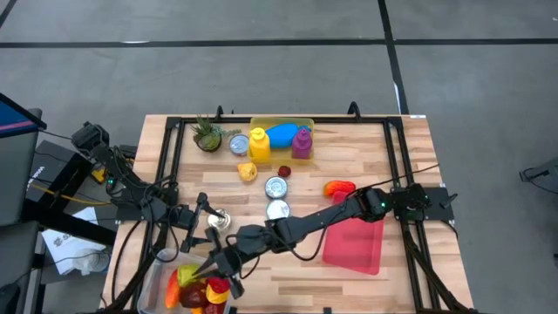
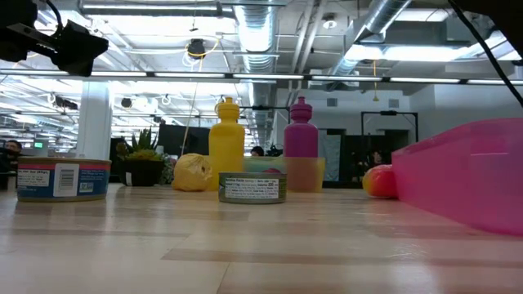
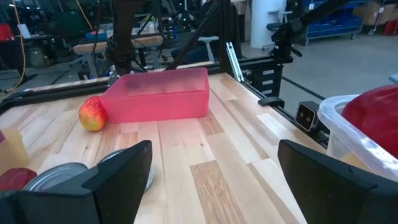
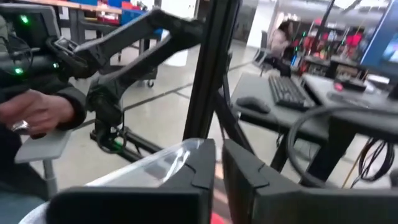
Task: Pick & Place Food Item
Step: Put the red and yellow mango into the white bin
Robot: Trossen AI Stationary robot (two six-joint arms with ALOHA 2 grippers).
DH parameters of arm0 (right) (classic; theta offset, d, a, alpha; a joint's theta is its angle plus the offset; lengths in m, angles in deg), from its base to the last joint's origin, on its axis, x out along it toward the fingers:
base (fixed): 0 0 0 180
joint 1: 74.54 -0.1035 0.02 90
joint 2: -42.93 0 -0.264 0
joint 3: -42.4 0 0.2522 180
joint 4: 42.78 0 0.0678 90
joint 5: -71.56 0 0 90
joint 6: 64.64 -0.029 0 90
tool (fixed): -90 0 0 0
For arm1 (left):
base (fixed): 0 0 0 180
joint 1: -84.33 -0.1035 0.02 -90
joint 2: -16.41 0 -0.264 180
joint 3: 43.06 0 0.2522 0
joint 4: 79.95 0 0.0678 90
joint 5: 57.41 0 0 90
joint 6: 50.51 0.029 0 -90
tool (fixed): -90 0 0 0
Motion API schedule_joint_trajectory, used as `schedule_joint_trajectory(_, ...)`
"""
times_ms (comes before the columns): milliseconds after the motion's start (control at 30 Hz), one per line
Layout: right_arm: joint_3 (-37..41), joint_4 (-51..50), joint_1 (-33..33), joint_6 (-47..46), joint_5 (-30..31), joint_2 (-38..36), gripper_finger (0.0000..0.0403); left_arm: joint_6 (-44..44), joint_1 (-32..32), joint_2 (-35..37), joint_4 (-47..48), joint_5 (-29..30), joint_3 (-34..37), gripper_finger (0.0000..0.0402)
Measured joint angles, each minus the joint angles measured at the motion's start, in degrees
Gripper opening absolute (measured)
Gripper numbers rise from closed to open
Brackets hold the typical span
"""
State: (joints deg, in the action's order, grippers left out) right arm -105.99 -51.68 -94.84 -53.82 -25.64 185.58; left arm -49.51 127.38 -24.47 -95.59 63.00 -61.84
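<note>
Over the clear plastic bin [image 1: 155,281] at the table's near left, the right gripper [image 1: 215,277] looks nearly closed, apparently empty; the light, smooth red apple [image 3: 92,114] likely suits a mid-body grasp.

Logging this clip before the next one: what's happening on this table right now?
The right gripper reaches across the table to the clear bin of toy food at the front left corner, fingers nearly shut over it; whether it holds anything can't be seen. The left gripper waits open beside the bin, near a tin can. The pink tray sits apart to the right.
</note>
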Motion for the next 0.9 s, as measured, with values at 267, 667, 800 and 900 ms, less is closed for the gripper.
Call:
schedule_joint_trajectory(267, 1.3, 14.88, -0.61, 5.5, 0.31, -0.1, 0.0002, -0.32, 0.0, 0.0, 0.31, 0.0, 0.0, 0.0342)
schedule_joint_trajectory(667, 22.91, 68.03, 1.72, 6.35, 0.0, -0.74, 0.0, -1.11, 0.0, 0.0, 0.95, -0.02, 0.0, 0.0342)
schedule_joint_trajectory(800, 35.42, 69.85, 2.51, 8.36, 4.88, -6.76, 0.0, -1.11, 0.0, 0.0, 1.54, -0.02, 0.0, 0.0342)
schedule_joint_trajectory(900, 45.92, 73.04, 2.7, 10.5, 9.92, -12.25, 0.0, -1.11, 0.0, 0.0, 1.54, -0.02, 0.0, 0.0342)
